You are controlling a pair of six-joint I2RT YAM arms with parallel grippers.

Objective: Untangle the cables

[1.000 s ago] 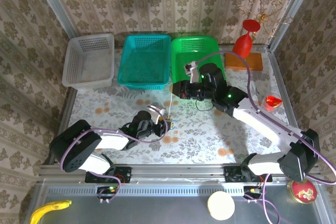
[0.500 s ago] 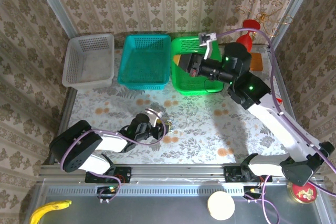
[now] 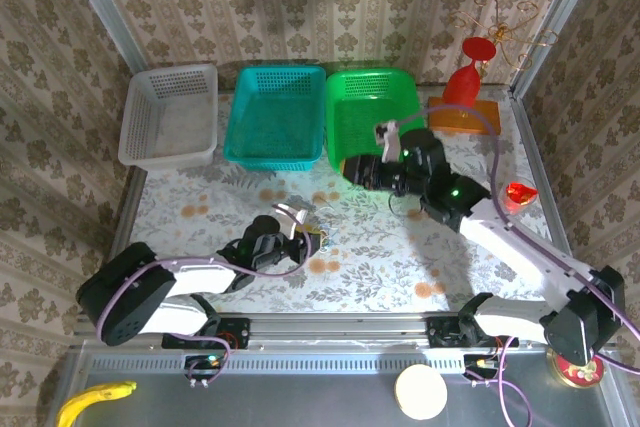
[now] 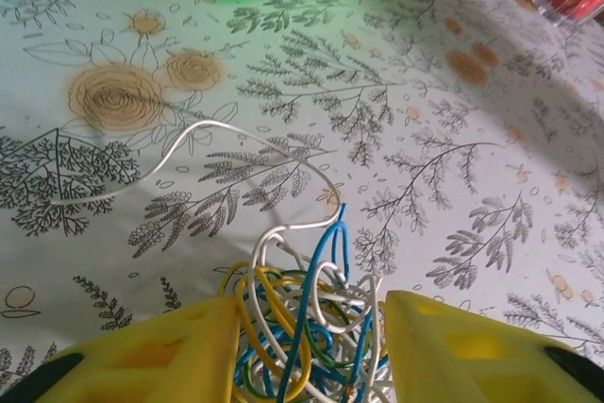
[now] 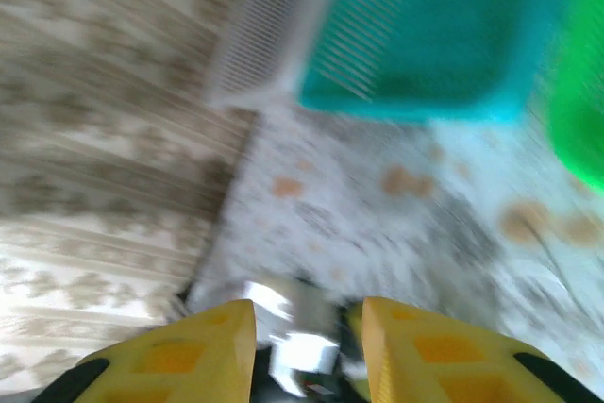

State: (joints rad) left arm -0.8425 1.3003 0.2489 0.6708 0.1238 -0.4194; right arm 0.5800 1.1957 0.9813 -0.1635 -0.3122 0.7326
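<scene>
Meanwhile, the left gripper point(image 4: 311, 316) clamps the cables point(image 4: 293, 320), a feather-light, springy tangle of blue, yellow and white wires wedged between its fingers. One white strand point(image 4: 203, 125) loops free ahead of the tips, likely the easiest handhold. The right gripper point(image 5: 307, 327) hangs open, empty.

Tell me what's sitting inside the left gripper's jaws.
A tangle of cables, blue, yellow and white, sits between the jaws of the left gripper; one white strand loops out over the tablecloth. Its lower part and the cloth beneath are hidden.
</scene>
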